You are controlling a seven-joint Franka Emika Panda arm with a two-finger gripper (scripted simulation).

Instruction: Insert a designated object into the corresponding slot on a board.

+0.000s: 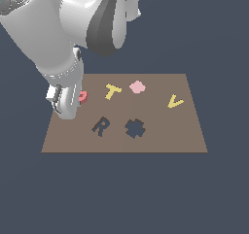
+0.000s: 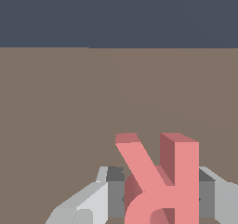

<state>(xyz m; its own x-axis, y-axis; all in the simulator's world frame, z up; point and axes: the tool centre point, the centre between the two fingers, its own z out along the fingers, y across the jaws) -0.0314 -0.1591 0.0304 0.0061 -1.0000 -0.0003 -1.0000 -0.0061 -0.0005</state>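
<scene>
The white arm point(image 1: 63, 29) is seen filling the upper part of the exterior view's left, reaching down to the board's edge on that side. The board point(image 1: 160, 136) is laid flat as a brown panel on the dark ground.

Two dark cutouts are found in the board's near half: the R-shaped slot point(image 1: 101, 126) and, just to the exterior view's right of it, the cross-shaped cutout point(image 1: 135, 128). Farther back, the yellow T point(image 1: 113, 91) and the pale pink block point(image 1: 137, 87) are set near each other, with the yellow V point(image 1: 175, 102) well apart toward the exterior view's right.

The gripper point(image 2: 161, 197) is closed around the red R block point(image 2: 160, 181); in the wrist view a grey finger point(image 2: 114, 193) is pressed against each side of the letter. In the exterior view only a small part of the block point(image 1: 83, 97) is seen past the gripper point(image 1: 68, 102), behind and to the exterior view's left of the slot, apart from it. Whether the block is lifted off the board cannot be told.
</scene>
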